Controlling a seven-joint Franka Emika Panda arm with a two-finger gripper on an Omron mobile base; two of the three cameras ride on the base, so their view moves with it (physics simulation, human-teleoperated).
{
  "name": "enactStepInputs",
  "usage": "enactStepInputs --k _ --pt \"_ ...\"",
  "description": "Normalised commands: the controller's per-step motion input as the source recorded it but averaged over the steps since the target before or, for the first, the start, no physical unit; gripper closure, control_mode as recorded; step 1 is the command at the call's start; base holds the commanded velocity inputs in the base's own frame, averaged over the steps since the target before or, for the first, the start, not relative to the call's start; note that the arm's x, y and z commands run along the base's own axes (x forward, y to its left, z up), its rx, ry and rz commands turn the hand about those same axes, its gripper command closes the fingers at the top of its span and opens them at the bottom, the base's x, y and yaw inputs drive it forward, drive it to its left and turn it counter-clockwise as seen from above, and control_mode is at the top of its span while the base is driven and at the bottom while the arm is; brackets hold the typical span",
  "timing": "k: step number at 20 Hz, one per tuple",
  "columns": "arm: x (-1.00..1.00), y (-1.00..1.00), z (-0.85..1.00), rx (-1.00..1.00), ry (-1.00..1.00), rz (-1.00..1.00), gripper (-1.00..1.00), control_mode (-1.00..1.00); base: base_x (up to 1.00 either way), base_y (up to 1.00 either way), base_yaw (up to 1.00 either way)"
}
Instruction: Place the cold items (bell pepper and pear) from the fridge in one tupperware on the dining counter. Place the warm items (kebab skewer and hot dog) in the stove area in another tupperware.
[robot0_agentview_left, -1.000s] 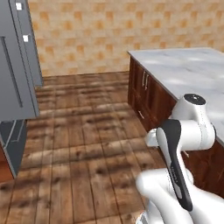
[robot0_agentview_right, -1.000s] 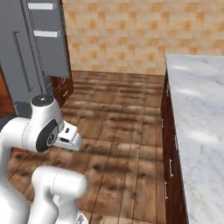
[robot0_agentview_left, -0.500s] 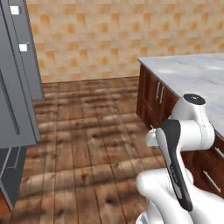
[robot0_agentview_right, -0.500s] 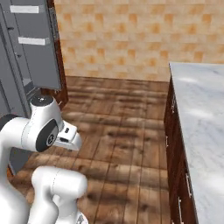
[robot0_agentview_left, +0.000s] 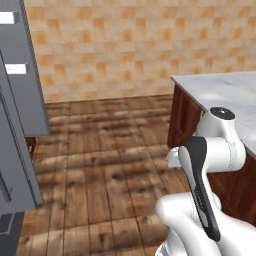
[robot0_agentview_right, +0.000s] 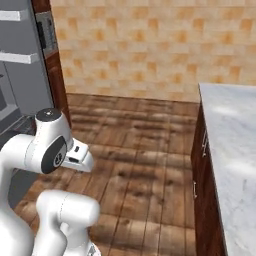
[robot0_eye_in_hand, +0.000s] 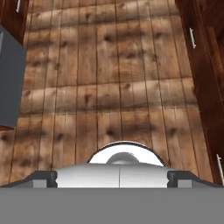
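My gripper (robot0_eye_in_hand: 112, 177) hangs over bare wooden floor (robot0_eye_in_hand: 109, 87), its two dark fingertips (robot0_eye_in_hand: 43, 178) far apart and nothing between them. The arm is folded close above the base, with the white hand (robot0_agentview_right: 80, 157) pointing down. The grey fridge (robot0_agentview_left: 20, 100) stands at the left, also seen as the grey fridge (robot0_agentview_right: 20, 75) in the right base view. The marble-topped dining counter (robot0_agentview_left: 220, 87) runs along the right. The bell pepper, pear, kebab skewer, hot dog and tupperware are out of view.
Dark wood cabinet fronts (robot0_agentview_right: 202, 175) with small handles sit under the counter top (robot0_agentview_right: 235, 150) and line the right of the hand view (robot0_eye_in_hand: 205, 65). A grey fridge corner (robot0_eye_in_hand: 8, 78) juts in at that view's left. A tiled wall (robot0_agentview_left: 115, 45) closes the back.
The whole picture has shifted, so the base has moved: the fridge has slid towards the left edge and looms larger, and the back wall is closer. The arm keeps its folded pose, jaws still open.
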Motion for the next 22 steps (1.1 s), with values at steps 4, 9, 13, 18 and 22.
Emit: enactStepInputs --k 4,9,13,18,22 --pt "0.0 0.0 0.0 0.0 0.0 0.0 -1.0 1.0 1.0 -0.12 0.24" --pt "0.0 0.0 0.0 0.0 0.0 0.0 -1.0 1.0 1.0 -0.46 0.61" --pt "0.0 0.0 0.0 0.0 0.0 0.0 -1.0 1.0 0.74 -0.17 0.93" --pt "0.0 0.0 0.0 0.0 0.0 0.0 -1.0 1.0 0.51 -0.14 0.98" --pt "0.0 0.0 0.0 0.0 0.0 0.0 -1.0 1.0 0.34 -0.39 0.91"
